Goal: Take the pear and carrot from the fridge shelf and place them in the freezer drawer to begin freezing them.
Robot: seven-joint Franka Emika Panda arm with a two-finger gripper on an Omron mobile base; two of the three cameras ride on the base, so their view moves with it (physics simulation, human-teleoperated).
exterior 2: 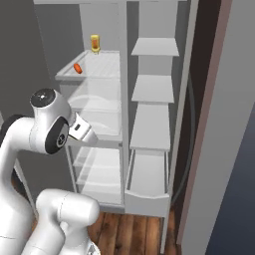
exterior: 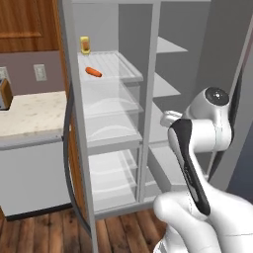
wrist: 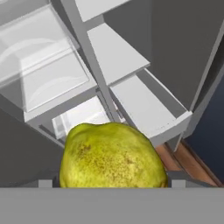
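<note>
Landmark is the flat pale ribbed fridge shelf [exterior: 111,66] with the raised rim, top of the fridge's left column.

Left base view, far left: pale speckled stone counter [exterior: 32,113] with a white wall outlet [exterior: 40,72] above it, both well left of the ribbed shelf and outside the fridge. The short bright orange tapered carrot [exterior: 93,72] lies flat on the shelf, near its left front. The small yellow-orange upright bottle [exterior: 85,45] stands at the shelf's back left, behind the carrot and apart from it. Translucent clear curved-front bins [exterior: 111,111] sit directly below the shelf. Plain smooth grey shelves [exterior: 165,85] stack in the column right of it.

Right base view: carrot [exterior 2: 77,68] on the same shelf [exterior 2: 99,67], bottle [exterior 2: 94,43] behind it. The pale grey shallow box-like freezer drawer [exterior 2: 145,187] sits well below and right of the shelf, at the bottom of the right column, pulled out, nothing visible in it.

Hand view: the rounded yellow-green speckled pear [wrist: 111,157] is off the shelf, up against the camera between the grey tips of the gripper [wrist: 111,183]. Fingers are clamped on the pear, one tip showing at each side of it. Freezer drawer [wrist: 151,109] lies beyond the pear, up and right in this view.
</note>
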